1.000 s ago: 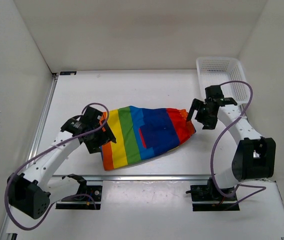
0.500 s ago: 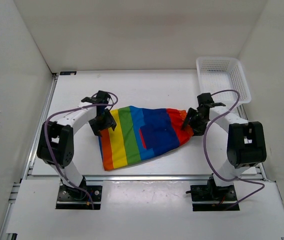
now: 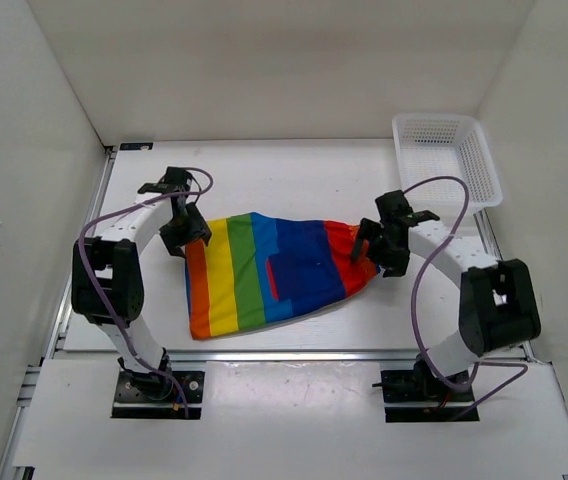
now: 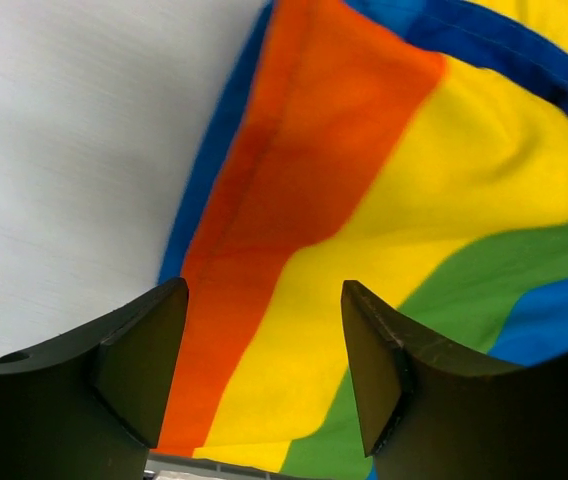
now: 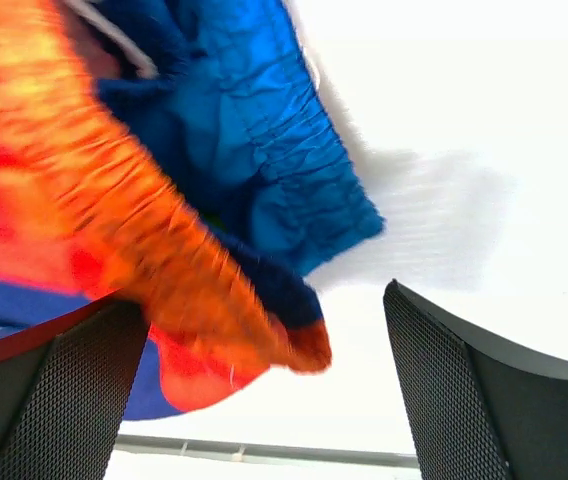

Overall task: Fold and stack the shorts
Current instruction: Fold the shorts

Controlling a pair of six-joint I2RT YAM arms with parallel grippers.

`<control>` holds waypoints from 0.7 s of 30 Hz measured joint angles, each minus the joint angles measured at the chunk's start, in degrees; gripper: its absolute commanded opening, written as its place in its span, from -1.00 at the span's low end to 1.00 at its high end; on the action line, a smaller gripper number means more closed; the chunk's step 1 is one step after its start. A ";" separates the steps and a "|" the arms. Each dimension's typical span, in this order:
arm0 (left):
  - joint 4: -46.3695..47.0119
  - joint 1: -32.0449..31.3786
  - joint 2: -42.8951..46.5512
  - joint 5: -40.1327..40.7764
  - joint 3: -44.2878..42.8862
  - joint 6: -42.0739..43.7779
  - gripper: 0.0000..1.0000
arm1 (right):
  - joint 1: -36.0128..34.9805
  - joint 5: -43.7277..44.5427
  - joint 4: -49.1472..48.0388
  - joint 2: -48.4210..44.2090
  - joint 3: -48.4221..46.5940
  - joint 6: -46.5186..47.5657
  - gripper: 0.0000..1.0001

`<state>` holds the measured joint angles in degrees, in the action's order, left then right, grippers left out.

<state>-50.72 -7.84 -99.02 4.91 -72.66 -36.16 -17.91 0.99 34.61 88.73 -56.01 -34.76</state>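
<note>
Both open-jawed, the left gripper (image 4: 262, 320) and right gripper (image 5: 264, 325) flank the half-folded soft rainbow-striped cloth shorts (image 3: 254, 275), so folding seems under way; next they must pinch edges.

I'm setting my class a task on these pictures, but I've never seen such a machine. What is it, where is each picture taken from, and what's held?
Two robot arms stand at the table's near edge. The wide picture looks down from above and behind them; each close-up comes from a wrist camera. Rainbow-striped shorts lie on the white table, a white mesh basket in its far right corner. The left gripper and right gripper are at opposite ends of the shorts, jaws open, gripping nothing.
</note>
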 measured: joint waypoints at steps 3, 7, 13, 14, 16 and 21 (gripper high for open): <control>-0.02 1.90 -0.02 -0.46 1.49 0.31 0.45 | 1.31 0.50 0.02 -3.02 -0.15 2.05 0.99; -0.02 3.91 -0.24 -1.33 2.45 0.39 0.45 | 2.84 -0.55 -0.11 1.46 -2.54 5.03 0.99; 1.27 4.42 -2.75 -3.91 2.89 0.85 0.40 | 3.13 -3.67 -1.86 11.54 -6.27 7.80 0.32; 1.33 4.42 -3.15 -4.24 3.06 0.96 0.40 | 3.10 -4.04 -2.21 11.82 -6.49 8.20 0.16; 1.62 4.61 -3.52 -4.81 3.45 1.22 0.37 | 3.10 -4.83 -2.71 12.55 -6.56 8.24 -0.45; 1.84 5.11 -3.54 -5.77 3.87 1.55 0.35 | 3.13 -5.20 -3.37 12.96 -6.54 7.85 -1.00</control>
<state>-48.88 -2.72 -102.56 -0.86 -68.79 -34.61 -14.79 -4.21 31.24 101.69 -62.54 -26.92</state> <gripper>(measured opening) 0.682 0.037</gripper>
